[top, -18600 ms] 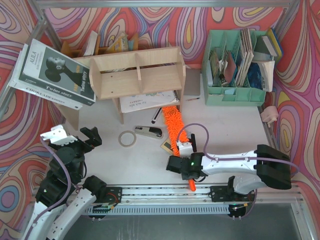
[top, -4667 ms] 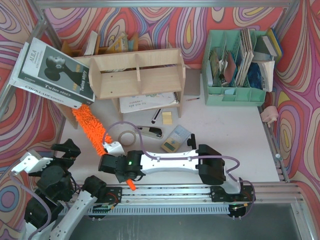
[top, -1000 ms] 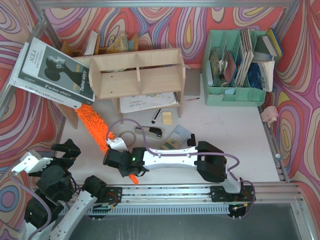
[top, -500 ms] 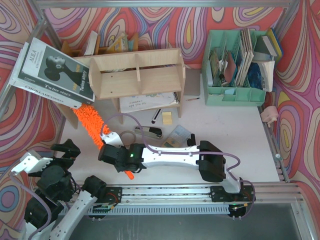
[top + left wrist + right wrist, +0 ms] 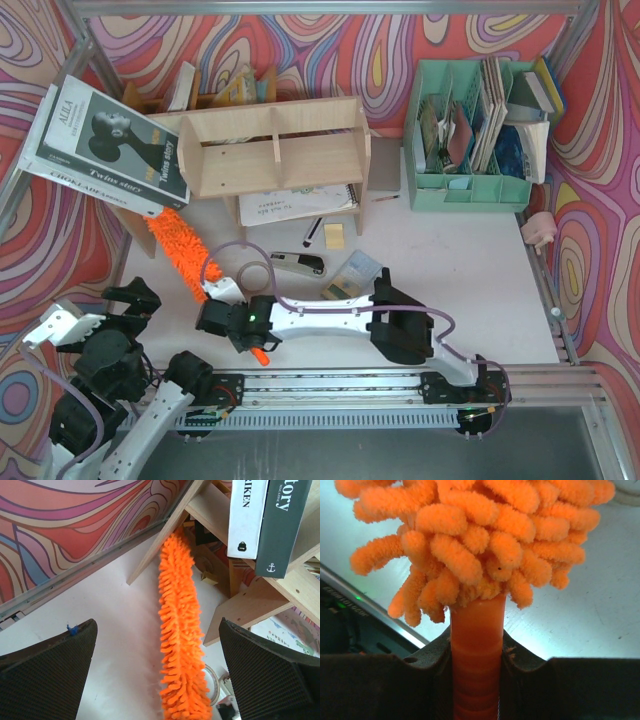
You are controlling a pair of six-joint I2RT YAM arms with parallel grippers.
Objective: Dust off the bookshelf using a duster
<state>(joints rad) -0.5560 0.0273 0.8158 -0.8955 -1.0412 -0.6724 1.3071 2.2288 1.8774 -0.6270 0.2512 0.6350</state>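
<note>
The light plywood bookshelf (image 5: 275,150) stands at the back left of the table. The orange fluffy duster (image 5: 178,252) lies slanted in front of its left leg, with its tip under the leaning books (image 5: 110,145). My right gripper (image 5: 222,315) is shut on the duster's orange handle (image 5: 476,645), just below the fluffy head (image 5: 475,535). My left gripper (image 5: 128,300) stays near the left front corner, wide open and holding nothing. In the left wrist view the duster (image 5: 180,630) runs up between the open fingers (image 5: 45,675) toward the shelf's leg (image 5: 165,530).
A tape roll (image 5: 255,272), a stapler (image 5: 300,263), a small box (image 5: 355,270) and a sticky pad (image 5: 335,235) lie in front of the shelf. A notebook (image 5: 295,205) sits under it. The mint-green organiser (image 5: 470,130) stands back right.
My right gripper has shifted far to the left with the duster, and the fluffy head has swept left along the shelf's leg. The left arm has moved a little to the left.
</note>
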